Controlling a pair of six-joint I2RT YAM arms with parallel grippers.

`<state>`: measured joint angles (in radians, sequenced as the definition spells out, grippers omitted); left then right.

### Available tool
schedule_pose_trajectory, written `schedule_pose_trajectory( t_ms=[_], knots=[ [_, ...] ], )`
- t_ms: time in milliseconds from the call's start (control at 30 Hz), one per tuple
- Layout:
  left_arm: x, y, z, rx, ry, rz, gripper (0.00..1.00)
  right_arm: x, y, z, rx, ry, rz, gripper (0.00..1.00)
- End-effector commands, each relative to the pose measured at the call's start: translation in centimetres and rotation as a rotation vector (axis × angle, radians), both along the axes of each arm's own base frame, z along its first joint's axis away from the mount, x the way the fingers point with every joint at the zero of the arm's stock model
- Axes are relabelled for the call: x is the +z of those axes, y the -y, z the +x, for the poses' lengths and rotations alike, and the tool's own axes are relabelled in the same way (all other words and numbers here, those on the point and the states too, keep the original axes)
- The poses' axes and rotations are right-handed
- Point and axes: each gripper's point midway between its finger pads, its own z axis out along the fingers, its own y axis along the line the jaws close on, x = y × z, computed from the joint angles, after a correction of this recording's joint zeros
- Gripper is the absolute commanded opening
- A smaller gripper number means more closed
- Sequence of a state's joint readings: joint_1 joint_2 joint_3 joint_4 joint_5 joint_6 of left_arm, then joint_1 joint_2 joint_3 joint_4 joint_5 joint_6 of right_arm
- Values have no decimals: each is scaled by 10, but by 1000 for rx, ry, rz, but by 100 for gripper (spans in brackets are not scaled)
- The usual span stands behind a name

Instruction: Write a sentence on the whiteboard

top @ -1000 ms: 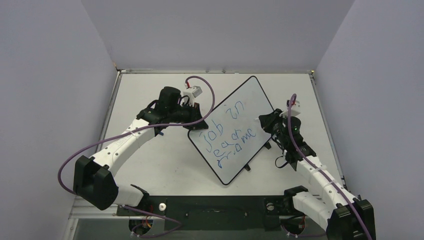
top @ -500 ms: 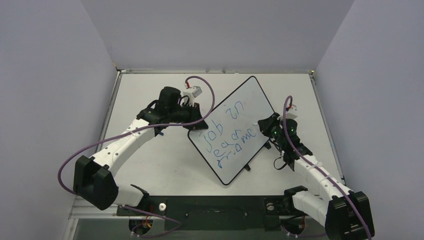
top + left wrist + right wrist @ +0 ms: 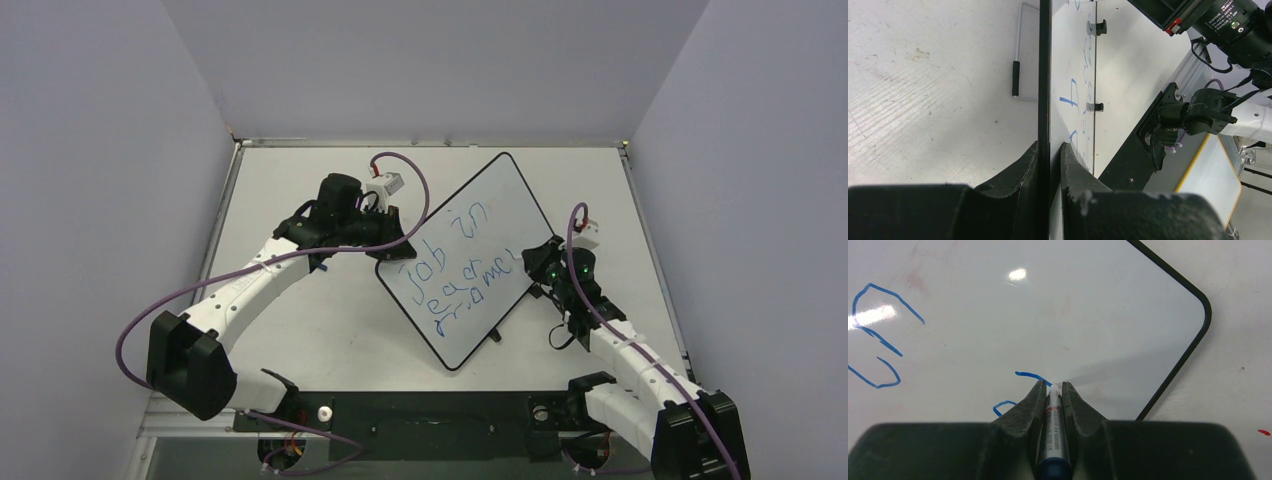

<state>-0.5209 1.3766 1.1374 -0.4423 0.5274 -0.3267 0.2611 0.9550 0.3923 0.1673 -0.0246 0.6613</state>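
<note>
The whiteboard is turned diagonally and held tilted over the table, white with a thin black border. Blue lettering, the sentence, reads roughly "job in" with two more wobbly lines below. My left gripper is shut on the board's left edge; in the left wrist view the black edge runs between the fingers. My right gripper is shut on a blue marker whose tip meets the board at the end of a blue stroke, near the board's rounded right corner.
The white tabletop is ringed by grey walls. Small black feet stick out along the board's lower right edge. A black rail with the arm bases runs along the near edge. A wire stand with a black grip lies under the board.
My right gripper has moved along the board's right edge toward me with the marker, adding a stroke at the end of the second line. The left arm and board have stayed still.
</note>
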Motion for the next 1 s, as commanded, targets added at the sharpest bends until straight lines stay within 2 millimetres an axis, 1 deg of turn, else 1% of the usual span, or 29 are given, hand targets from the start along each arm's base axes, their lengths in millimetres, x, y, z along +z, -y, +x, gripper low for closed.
schedule_pose_trajectory(
  t_ms=[0, 133, 200, 400, 533, 767, 933, 967],
  knots=[
    [-16, -17, 5, 16, 68, 119, 0, -24, 4, -14, 0, -77, -23, 0],
    [-16, -17, 5, 17, 67, 119, 0, -21, 4, -13, -1, -71, -19, 0],
    [-17, -17, 4, 15, 64, 119, 0, -16, 2, -10, 3, -60, -12, 0],
    [-17, -17, 4, 16, 65, 120, 0, 11, -8, 4, 20, 0, 34, 0],
    [-17, -17, 4, 17, 65, 121, 0, 21, -13, 13, 30, 20, 52, 0],
    [-18, -17, 4, 16, 64, 121, 0, 30, -19, 25, 37, 38, 76, 0],
    [-19, -17, 4, 15, 61, 123, 0, 38, -16, 32, 20, 56, 68, 0],
    [-20, -17, 4, 16, 60, 124, 0, 37, -15, 32, 14, 52, 62, 0]
  ],
)
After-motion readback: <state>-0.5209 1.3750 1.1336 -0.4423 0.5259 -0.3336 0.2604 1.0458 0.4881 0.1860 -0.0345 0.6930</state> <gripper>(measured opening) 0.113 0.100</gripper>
